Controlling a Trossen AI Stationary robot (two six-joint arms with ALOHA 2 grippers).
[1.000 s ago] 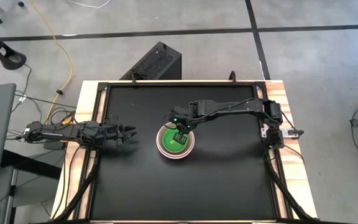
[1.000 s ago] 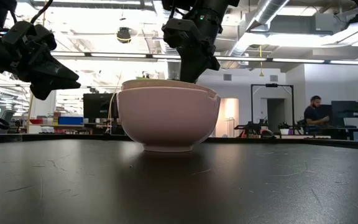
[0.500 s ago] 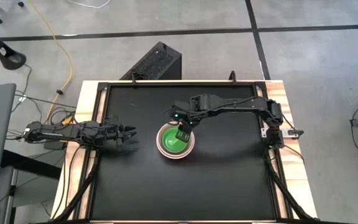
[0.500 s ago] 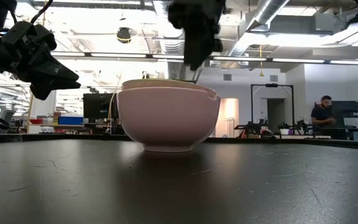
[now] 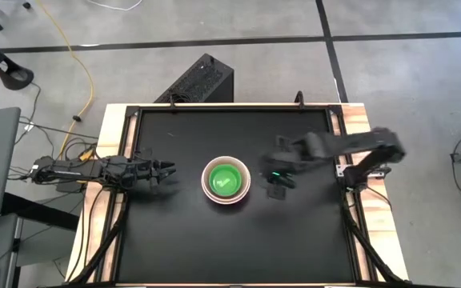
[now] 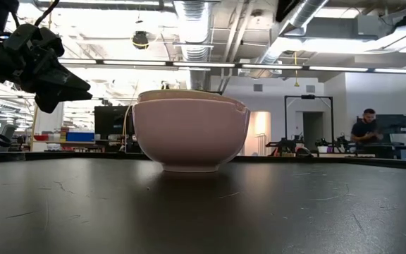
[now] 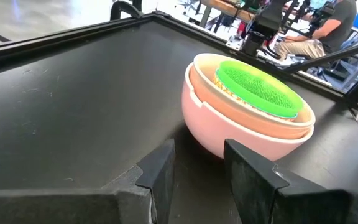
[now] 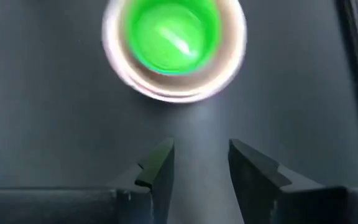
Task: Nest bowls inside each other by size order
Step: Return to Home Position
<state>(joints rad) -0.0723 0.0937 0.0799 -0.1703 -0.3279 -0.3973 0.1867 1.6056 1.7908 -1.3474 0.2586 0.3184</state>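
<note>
A stack of nested bowls stands by its base in the middle of the black table. The outer bowl is pinkish white, with a cream one inside it and a bright green one innermost. The green bowl also shows in the right wrist view. My right gripper hovers to the right of the stack, open, with nothing between its fingers. My left gripper waits to the left of the stack, open and pointing at it.
The dark tabletop has bare room all around the stack. A wooden frame edges it. A black box sits on the floor beyond the far edge. A person is far off in the room behind.
My right gripper has risen out of the green bowl and swung toward the table's right edge, away from the stack. The green bowl stays nested in the stack, which has not shifted.
</note>
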